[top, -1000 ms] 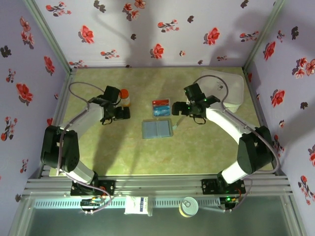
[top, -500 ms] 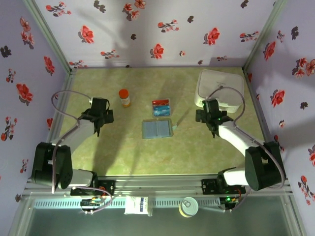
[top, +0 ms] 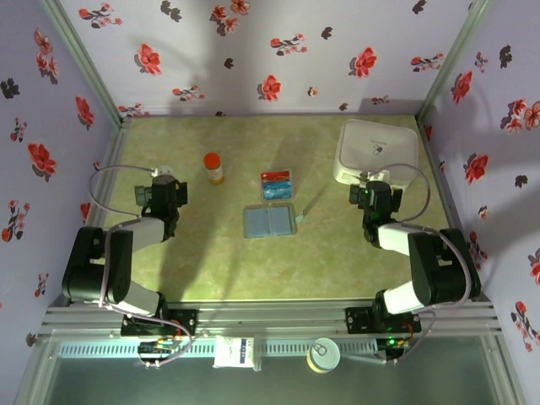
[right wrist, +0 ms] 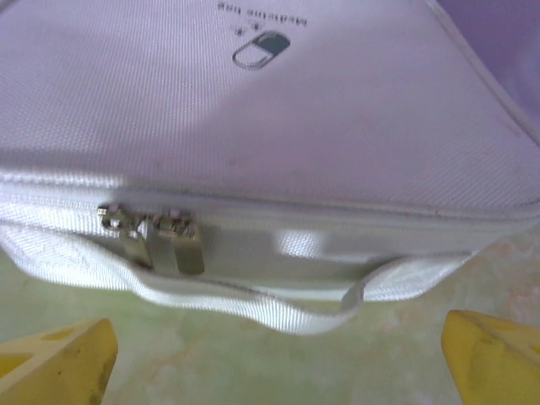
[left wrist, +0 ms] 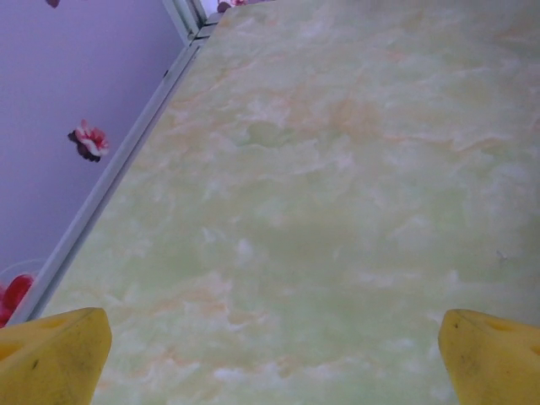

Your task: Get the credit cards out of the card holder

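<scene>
The card holder (top: 270, 221) lies open and flat mid-table, its two pale blue-grey panels facing up. Just behind it, the credit cards (top: 276, 184) rest on the table as a small blue stack with a red band on the far edge. My left gripper (top: 163, 184) is folded back at the left, well away from both. Its yellow fingertips (left wrist: 59, 354) stand wide apart over bare table, so the left gripper (left wrist: 274, 363) is open. My right gripper (top: 375, 187) is at the right, and the right gripper (right wrist: 274, 363) is open and holds nothing.
A white zipped bag (top: 377, 150) sits at the back right; its zip pulls (right wrist: 152, 240) and strap (right wrist: 253, 299) are just ahead of my right fingers. An orange-capped bottle (top: 214, 167) stands left of the cards. A clear thin strip (top: 297, 216) lies by the holder's right edge.
Both arms have drawn back from the middle to their own sides, the left away from the bottle and the right to the front of the white bag. Both grippers stayed open.
</scene>
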